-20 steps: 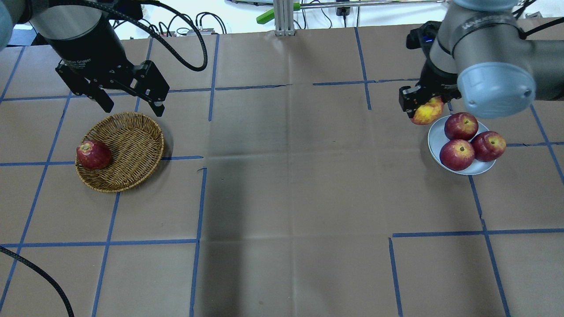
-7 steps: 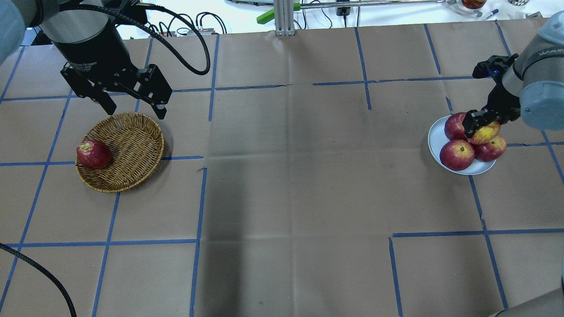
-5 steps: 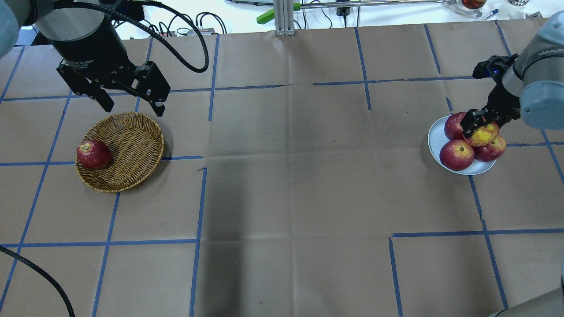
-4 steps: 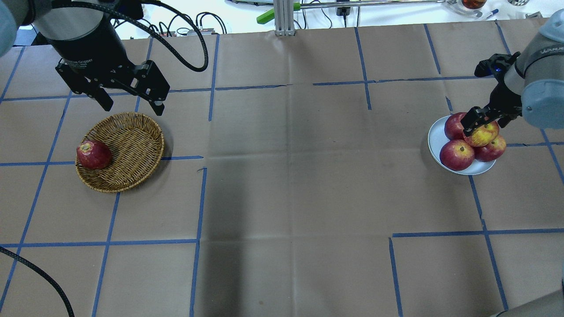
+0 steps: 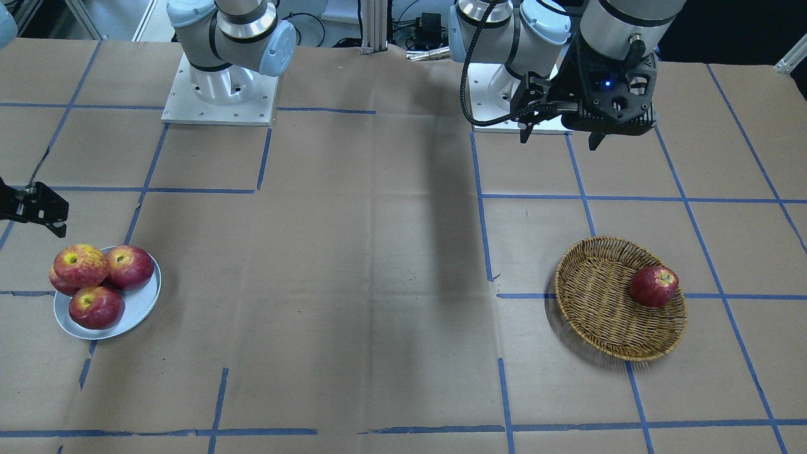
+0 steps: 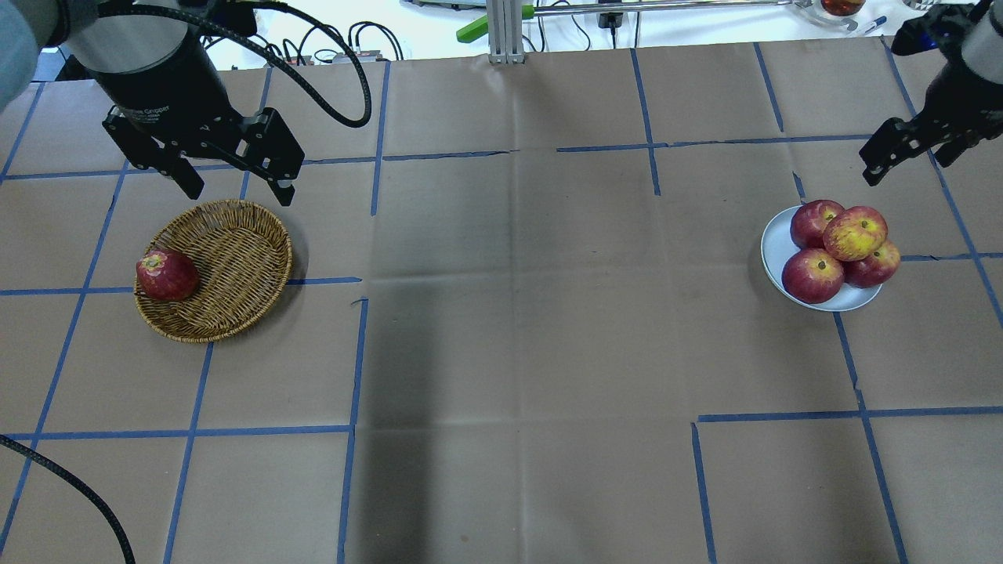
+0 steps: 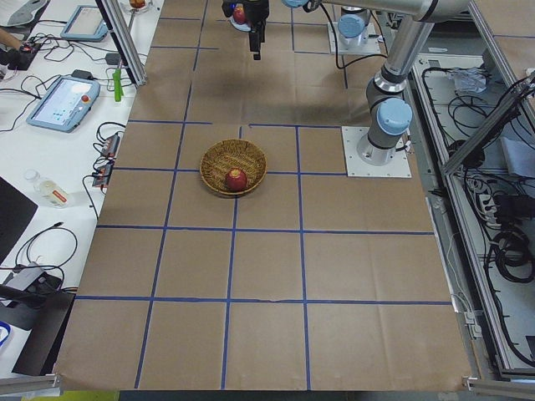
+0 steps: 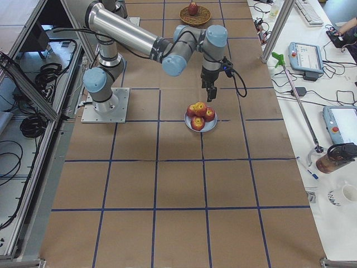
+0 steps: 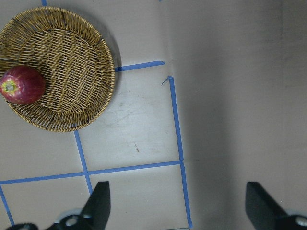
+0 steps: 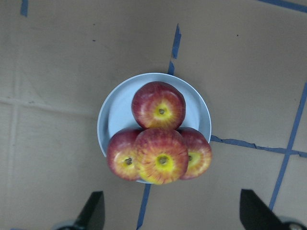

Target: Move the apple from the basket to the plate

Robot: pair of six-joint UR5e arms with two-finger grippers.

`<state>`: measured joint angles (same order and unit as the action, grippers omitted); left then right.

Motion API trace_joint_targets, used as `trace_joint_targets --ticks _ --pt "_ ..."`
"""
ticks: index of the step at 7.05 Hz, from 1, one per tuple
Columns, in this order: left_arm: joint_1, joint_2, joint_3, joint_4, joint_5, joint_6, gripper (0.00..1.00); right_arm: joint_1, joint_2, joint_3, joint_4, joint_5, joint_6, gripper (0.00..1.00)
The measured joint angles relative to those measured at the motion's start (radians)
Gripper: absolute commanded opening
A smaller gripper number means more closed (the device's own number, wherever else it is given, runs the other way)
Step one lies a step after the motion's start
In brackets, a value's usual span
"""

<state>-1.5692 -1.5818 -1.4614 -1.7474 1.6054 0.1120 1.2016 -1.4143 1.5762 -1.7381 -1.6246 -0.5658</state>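
Evidently the right gripper point(image 6: 907, 157) has released and lifted away to the far right, jaws spread and empty. The apple point(image 6: 855, 233), pinkish-red with yellow streaks and a yellow stem patch, rests atop three darker apples point(image 6: 812, 275) on the plate point(image 6: 776, 244). I judge the transfer done. The left gripper point(image 6: 235, 188) hangs open by the basket point(image 6: 235, 258).

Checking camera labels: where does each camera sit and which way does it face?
Front-facing: across the table, facing the robot's bases.
Overhead: behind the robot, looking down; left gripper, right gripper.
Exterior left: table end, basket nearer, left arm.
Exterior right: opposite end, plate nearer, right arm.
Left wrist: down on basket; own fingertips.
Right wrist: down on plate, apple topmost; own fingertips.
Overhead and front-facing share basket and plate, mirrored.
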Motion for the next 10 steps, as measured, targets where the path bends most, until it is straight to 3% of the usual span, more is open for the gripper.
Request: trace_joint_targets --ticks 2,5,7,10 --pt "0.0 0.002 0.003 -0.003 0.0 -0.013 0.99 0.136 -0.04 -0.098 0.197 0.006 0.173 1.0" --pt "0.0 0.013 0.025 0.001 -0.003 -0.005 0.99 0.395 -0.086 -0.112 0.269 0.015 0.435 1.0" --pt "-0.002 0.027 0.024 0.007 -0.011 0.002 0.99 0.437 -0.102 -0.102 0.304 0.031 0.468 1.0" --pt "-0.002 0.039 0.004 0.008 -0.012 0.001 0.99 0.383 -0.11 -0.099 0.321 0.033 0.449 1.0"
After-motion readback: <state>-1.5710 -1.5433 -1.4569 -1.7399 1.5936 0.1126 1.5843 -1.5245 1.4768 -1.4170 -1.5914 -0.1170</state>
